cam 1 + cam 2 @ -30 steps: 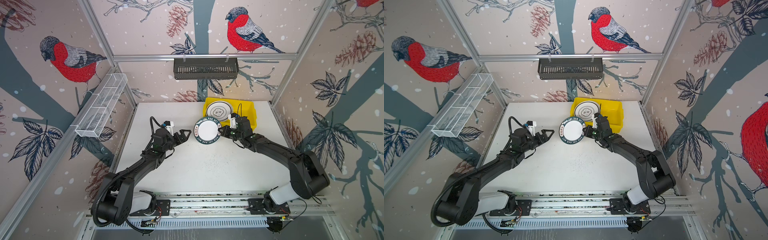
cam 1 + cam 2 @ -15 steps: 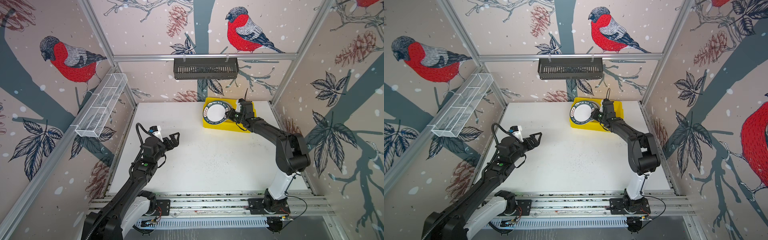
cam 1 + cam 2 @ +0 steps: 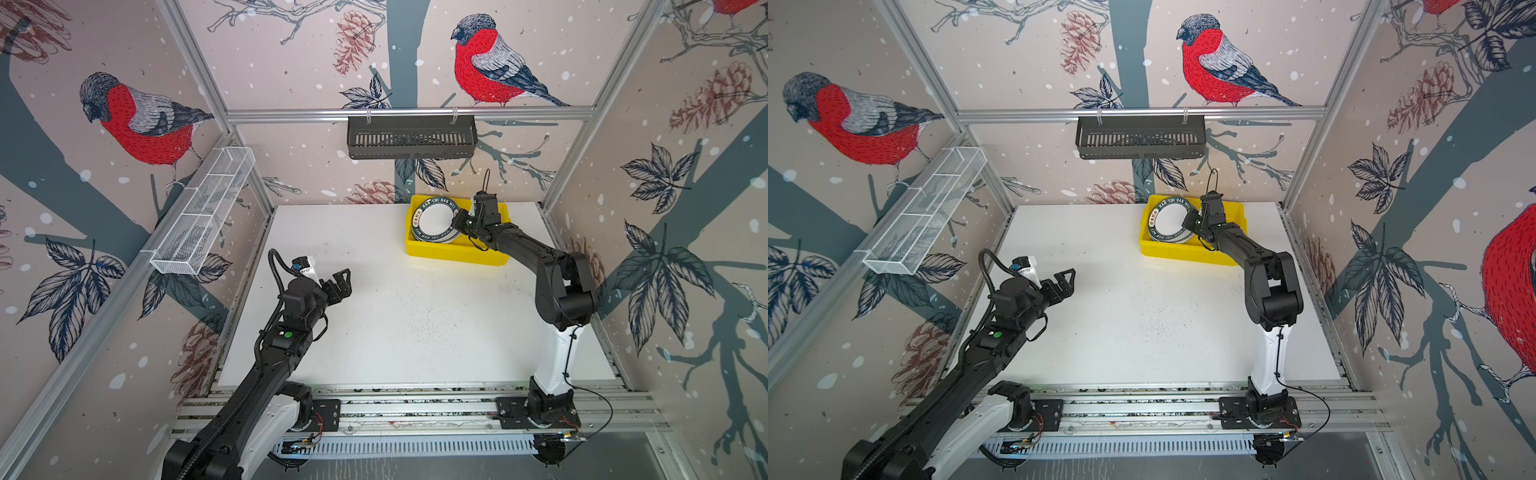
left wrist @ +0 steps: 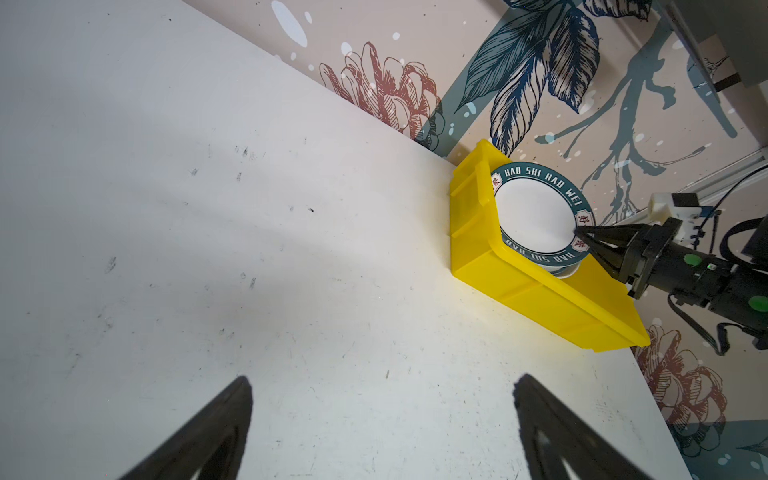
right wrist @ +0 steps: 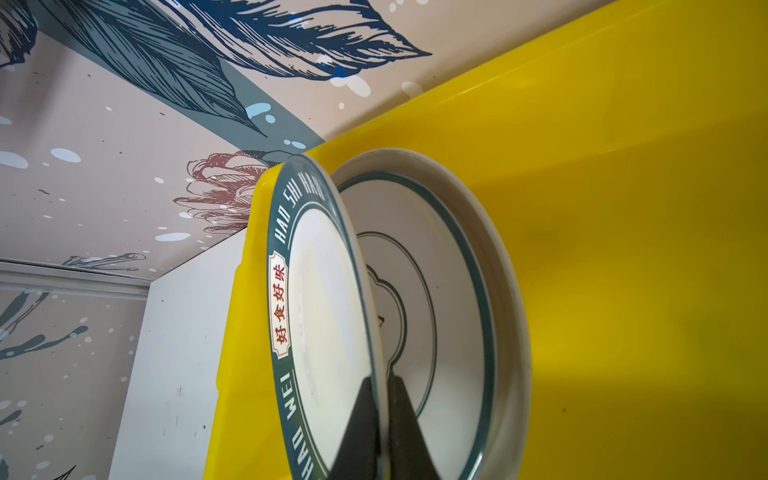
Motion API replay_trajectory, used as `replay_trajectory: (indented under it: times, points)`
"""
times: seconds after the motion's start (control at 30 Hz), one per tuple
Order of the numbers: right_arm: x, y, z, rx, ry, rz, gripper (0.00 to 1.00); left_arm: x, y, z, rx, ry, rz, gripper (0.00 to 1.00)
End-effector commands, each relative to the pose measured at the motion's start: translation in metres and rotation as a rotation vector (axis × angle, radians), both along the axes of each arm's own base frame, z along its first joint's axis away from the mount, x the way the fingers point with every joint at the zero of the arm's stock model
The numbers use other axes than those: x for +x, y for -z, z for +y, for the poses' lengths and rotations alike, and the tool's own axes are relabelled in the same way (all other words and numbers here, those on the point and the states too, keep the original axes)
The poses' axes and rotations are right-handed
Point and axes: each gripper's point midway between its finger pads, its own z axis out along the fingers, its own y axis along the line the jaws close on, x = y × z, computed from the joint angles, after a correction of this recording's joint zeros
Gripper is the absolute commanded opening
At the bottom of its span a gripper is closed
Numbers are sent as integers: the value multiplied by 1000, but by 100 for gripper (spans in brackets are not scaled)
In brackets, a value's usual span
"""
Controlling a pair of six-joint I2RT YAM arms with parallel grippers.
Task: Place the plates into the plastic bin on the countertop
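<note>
A white plate with a dark-green lettered rim (image 3: 436, 222) (image 3: 1168, 224) (image 4: 534, 216) (image 5: 328, 311) sits tilted in the yellow plastic bin (image 3: 457, 254) (image 3: 1183, 252) (image 4: 540, 299) (image 5: 623, 208) at the back of the countertop (image 3: 415, 324). It leans over a white plate with dark rings (image 5: 436, 291) that lies in the bin. My right gripper (image 3: 459, 220) (image 3: 1190, 222) (image 4: 579, 235) (image 5: 380, 386) has a finger on each side of the lettered plate's near rim, shut on it. My left gripper (image 3: 341, 282) (image 3: 1065, 282) (image 4: 382, 380) hangs open and empty over the left of the countertop.
A black slotted basket (image 3: 411, 137) hangs on the back rail above the bin. A white wire mesh basket (image 3: 199, 224) runs along the left wall. The bin's right half (image 3: 490, 245) lies under my right arm.
My right gripper carried the lettered plate from mid-table back into the bin and lowered it onto the ringed plate. My left arm drew back toward the front left, still open.
</note>
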Motion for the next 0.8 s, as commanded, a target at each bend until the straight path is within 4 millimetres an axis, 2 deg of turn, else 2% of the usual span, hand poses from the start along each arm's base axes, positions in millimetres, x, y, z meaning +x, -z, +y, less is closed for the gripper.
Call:
replay_trajectory:
  times: [0.0,0.07,0.1,0.17,0.3,0.4,0.47,0.57,0.63,0.73,0.77]
  points:
    - [-3,6,-6,-113,-2,12,62,6,-4,6,36,-26,-23,97]
    - [-4,3,-9,-162,4,8,87,10,-3,15,64,-66,-23,97]
    - [-6,1,-9,-179,4,3,93,12,-4,20,77,-89,-30,97]
    - [-10,-4,-14,-214,20,-1,100,17,-8,31,113,-139,-53,97]
    - [-20,-22,-29,-287,64,-22,100,23,-19,59,210,-259,-109,97]
    - [-38,-45,-50,-354,147,-101,100,26,-19,76,324,-299,-192,97]
    - [-58,-66,-67,-373,218,-206,100,26,-10,90,386,-316,-193,97]
    - [-98,-85,-87,-351,270,-374,100,22,8,109,437,-355,-207,97]
    - [-121,-90,-100,-344,302,-451,100,19,19,115,432,-374,-213,97]
    - [-146,-85,-121,-376,373,-483,100,20,22,114,442,-361,-259,97]
    - [-155,-90,-130,-383,412,-501,100,20,22,115,448,-369,-288,97]
